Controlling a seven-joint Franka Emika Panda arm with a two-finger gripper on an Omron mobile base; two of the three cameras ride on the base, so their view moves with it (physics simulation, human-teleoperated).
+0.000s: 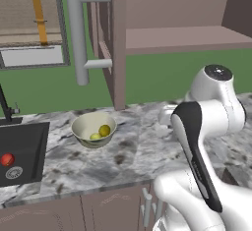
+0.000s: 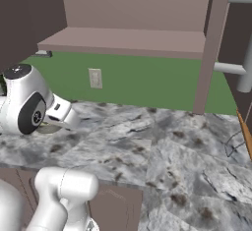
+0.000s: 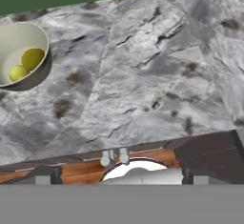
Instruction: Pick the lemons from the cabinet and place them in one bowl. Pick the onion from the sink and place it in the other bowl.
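While the cabinet point(image 1: 177, 33) hung with its shelf bare over the marble counter point(image 1: 133, 151), we saw the sink point(image 1: 24, 146) holding the onion point(image 1: 7, 159), the one bowl point(image 1: 83, 127) holding both lemons point(image 1: 101, 132), and our gripper's jaws spread wide on nothing.

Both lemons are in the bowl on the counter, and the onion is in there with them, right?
Not quite. Both lemons are in the bowl on the counter, but the onion lies in the sink, not in the bowl. The left base view shows it.
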